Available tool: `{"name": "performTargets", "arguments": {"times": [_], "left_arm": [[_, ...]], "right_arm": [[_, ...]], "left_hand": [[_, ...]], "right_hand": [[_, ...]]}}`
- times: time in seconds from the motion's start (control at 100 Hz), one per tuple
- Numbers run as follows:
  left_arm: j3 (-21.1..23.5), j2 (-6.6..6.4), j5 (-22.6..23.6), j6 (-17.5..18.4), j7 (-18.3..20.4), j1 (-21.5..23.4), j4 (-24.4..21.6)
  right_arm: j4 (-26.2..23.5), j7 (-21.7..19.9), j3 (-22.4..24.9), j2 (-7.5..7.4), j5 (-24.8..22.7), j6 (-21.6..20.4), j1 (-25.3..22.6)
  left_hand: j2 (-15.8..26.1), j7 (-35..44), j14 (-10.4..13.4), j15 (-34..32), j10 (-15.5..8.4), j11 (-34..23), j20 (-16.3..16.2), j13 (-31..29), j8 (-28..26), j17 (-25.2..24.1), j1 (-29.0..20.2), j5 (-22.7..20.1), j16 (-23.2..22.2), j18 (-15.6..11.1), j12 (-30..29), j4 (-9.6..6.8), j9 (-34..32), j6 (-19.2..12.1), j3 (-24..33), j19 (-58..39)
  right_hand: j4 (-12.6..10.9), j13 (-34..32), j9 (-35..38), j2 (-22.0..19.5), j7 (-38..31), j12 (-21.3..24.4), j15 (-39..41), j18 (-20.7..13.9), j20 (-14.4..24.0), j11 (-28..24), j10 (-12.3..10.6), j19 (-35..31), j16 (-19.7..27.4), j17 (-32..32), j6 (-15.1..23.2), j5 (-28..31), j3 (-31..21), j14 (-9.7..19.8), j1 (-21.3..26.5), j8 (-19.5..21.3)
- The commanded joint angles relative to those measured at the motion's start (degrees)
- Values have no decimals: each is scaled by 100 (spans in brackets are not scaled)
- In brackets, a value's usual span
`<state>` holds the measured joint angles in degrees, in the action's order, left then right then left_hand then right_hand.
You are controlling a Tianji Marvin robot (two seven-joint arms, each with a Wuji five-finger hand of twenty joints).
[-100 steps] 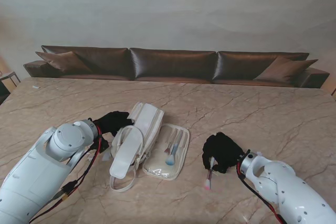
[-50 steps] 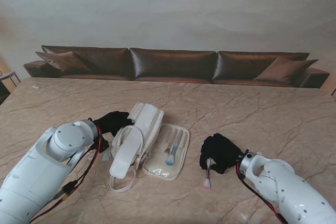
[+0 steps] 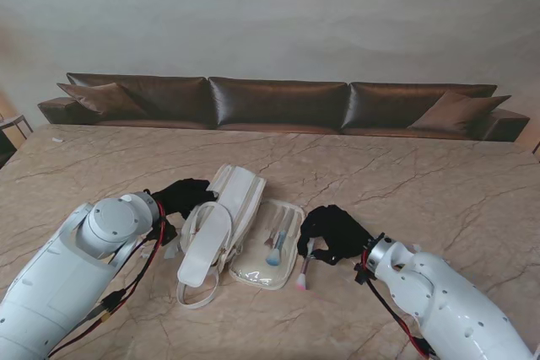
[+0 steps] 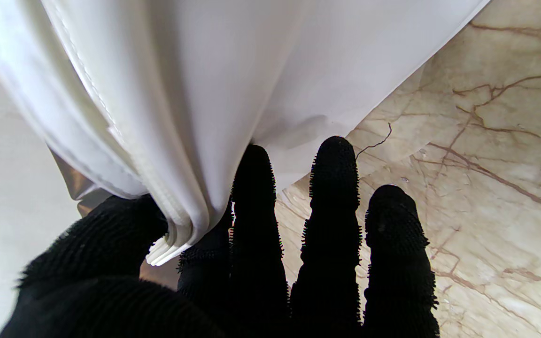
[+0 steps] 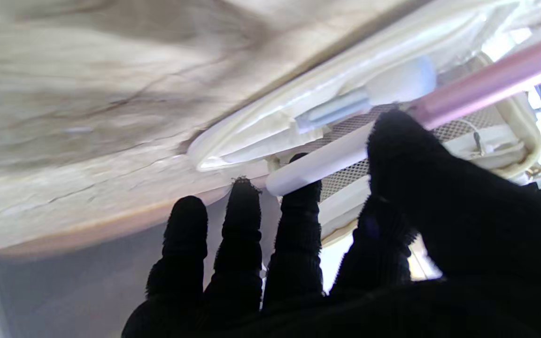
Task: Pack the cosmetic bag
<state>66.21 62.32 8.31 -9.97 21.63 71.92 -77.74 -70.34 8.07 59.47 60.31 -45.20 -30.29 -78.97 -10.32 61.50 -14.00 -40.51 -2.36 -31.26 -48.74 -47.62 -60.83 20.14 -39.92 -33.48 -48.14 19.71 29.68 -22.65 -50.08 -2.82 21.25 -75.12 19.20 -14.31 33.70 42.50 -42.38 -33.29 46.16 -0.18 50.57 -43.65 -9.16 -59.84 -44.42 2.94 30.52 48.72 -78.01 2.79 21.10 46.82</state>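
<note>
Our left hand (image 3: 179,197) pinches the cosmetics bag (image 3: 221,221) flap open while our right hand (image 3: 332,232), beside it, grips a pink-tipped brush (image 3: 304,265) for loading.

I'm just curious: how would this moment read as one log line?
left hand: holds bag edge | right hand: holds pink brush beside clear pouch | brush: not yet packed

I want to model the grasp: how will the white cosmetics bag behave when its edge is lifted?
Probably floppy: where the left hand pinches the white cosmetics bag, the fabric drapes in soft folds. It likely sags rather than rising as one piece. The smooth surface could slip, though the thick stitched edge gives some purchase.
</note>
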Motion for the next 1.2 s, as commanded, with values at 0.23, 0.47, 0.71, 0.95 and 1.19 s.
{"name": "performTargets", "arguments": {"times": [0.23, 0.47, 0.71, 0.95, 1.19], "left_arm": [[-27, 36, -47, 10, 41, -26, 0], [-29, 43, -71, 16, 28, -29, 37], [-20, 39, -74, 30, 40, -15, 44], [7, 37, -65, 38, 40, -5, 40], [-8, 37, -69, 53, 42, -8, 48]], "right_arm": [[830, 137, -752, 316, 507, -35, 709], [1485, 559, -1349, 493, 666, 32, 1195], [2057, 1197, -1967, 677, 589, 81, 1581], [2307, 1838, -2363, 723, 211, 196, 1791], [2325, 2537, -2826, 655, -408, 317, 2008]], "left_hand": [[582, 365, -13, 37, -226, 13, -57, 59, -116, -66, -456, -124, 10, 115, 61, -384, -44, -984, 777, 30], [579, 362, -16, 39, -225, 14, -61, 71, -116, -66, -461, -118, 9, 115, 67, -382, -38, -974, 777, 32], [576, 363, -18, 39, -215, 15, -64, 66, -115, -66, -458, -121, 10, 115, 69, -385, -41, -977, 781, 33], [579, 366, -15, 34, -225, 14, -65, 61, -116, -66, -453, -126, 9, 115, 72, -389, -43, -982, 783, 34], [578, 366, -7, 32, -239, 15, -68, 48, -114, -55, -450, -133, 10, 104, 75, -387, -51, -984, 781, 28]], "right_hand": [[-79, 358, -277, -326, -844, -4, 49, -56, -72, -62, 98, 71, 30, -315, -149, 319, 125, 30, 139, -148], [-65, 469, -389, -334, -900, -19, 74, -67, -48, -110, 129, 52, 15, -382, -190, 275, 133, 16, 175, -162], [-50, 591, -557, -42, -1121, 112, 94, -3, -6, -128, 217, 30, 49, -412, -163, 424, 176, -45, 171, -1220], [335, 431, -415, 1002, -1267, 205, 93, 121, -10, -68, 247, -35, 49, -272, -131, 49, 426, -93, 264, -2681], [569, 315, -271, 1631, -1248, 259, 72, 192, -38, -37, 219, -27, 54, -233, 426, -4, 424, -91, -13, -2775]]}}
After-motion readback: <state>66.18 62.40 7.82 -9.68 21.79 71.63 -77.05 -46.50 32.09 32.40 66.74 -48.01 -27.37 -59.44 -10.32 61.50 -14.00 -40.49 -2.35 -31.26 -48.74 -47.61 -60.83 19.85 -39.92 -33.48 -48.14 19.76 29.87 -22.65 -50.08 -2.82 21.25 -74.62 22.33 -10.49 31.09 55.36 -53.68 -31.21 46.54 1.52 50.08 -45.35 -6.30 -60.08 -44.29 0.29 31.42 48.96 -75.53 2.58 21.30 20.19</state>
